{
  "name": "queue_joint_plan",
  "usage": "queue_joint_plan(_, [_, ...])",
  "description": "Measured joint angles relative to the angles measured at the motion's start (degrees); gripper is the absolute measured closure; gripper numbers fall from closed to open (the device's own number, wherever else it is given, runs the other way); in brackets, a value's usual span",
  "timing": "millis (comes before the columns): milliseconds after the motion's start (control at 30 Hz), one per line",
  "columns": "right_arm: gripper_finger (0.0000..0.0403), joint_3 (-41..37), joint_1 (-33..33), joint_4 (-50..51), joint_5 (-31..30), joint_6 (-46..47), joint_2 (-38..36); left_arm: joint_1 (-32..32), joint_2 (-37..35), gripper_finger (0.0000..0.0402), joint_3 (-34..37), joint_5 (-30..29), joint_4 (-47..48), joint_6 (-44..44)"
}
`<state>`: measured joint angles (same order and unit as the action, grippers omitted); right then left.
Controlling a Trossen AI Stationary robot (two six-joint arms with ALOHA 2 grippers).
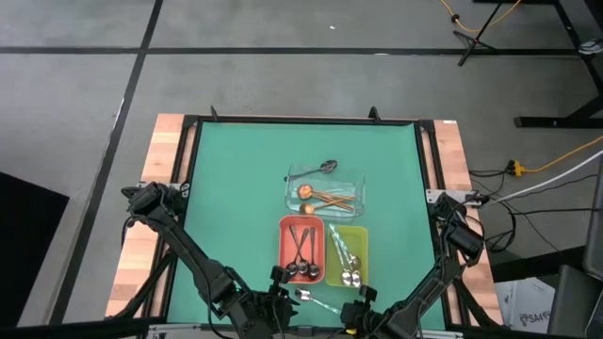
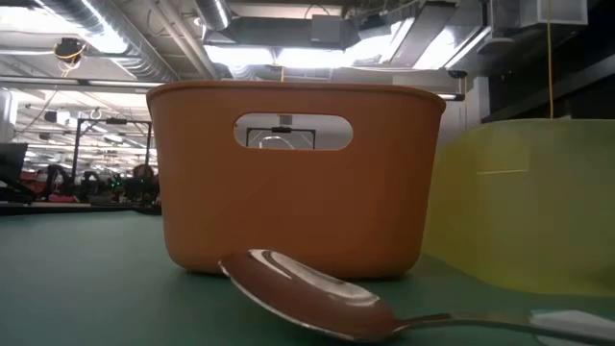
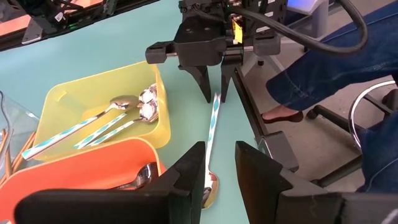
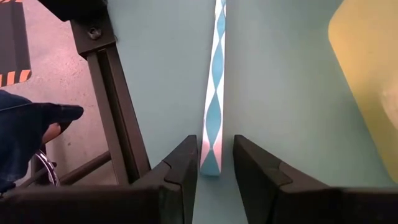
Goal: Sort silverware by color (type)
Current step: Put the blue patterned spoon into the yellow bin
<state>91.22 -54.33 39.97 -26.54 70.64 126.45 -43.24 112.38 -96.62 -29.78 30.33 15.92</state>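
We see a loose spoon (image 1: pixel 314 299) with a blue-and-white diamond-patterned handle lying flat on the green table (image 1: pixel 236 179), near the front edge, just in front of the red tray (image 1: pixel 285 254) and the yellow-green tray (image 1: pixel 362 247). In the low view its shiny bowl (image 2: pixel 307 293) rests on the mat right before the red tray's wall.

Both arms reach down toward this spoon from opposite ends. The left gripper (image 3: pixel 214 168) stands over the bowl end, its fingers apart and well above the spoon, not touching it. The right gripper (image 4: pixel 216 163) straddles the tip of the handle, fingers parted on either side of it with a small gap showing, so it is not clamped.

In the yellow-green tray lie silver spoons (image 3: pixel 127 112) with the same patterned handles. The red tray holds dark spoons (image 1: pixel 301 252), bowls toward the front. Behind them the clear tray (image 1: pixel 294 181) holds copper-coloured pieces (image 1: pixel 325 196), and one dark spoon (image 1: pixel 320 168) rests across its far rim.

Beyond the table edge, a person's leg in blue jeans (image 3: pixel 323 62) is visible.
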Motion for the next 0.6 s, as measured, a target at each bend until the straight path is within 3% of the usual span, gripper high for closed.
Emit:
queue_joint_plan(267, [0.0313,0.0,0.0,0.0,0.0,0.0,0.0,0.0,0.0,0.0319,0.0,0.0,0.0,0.0])
queue_joint_plan(600, [0.0394,0.0,0.0,0.0,-0.2,0.0,0.0,0.0,0.0,0.0319,0.0,0.0,0.0,0.0])
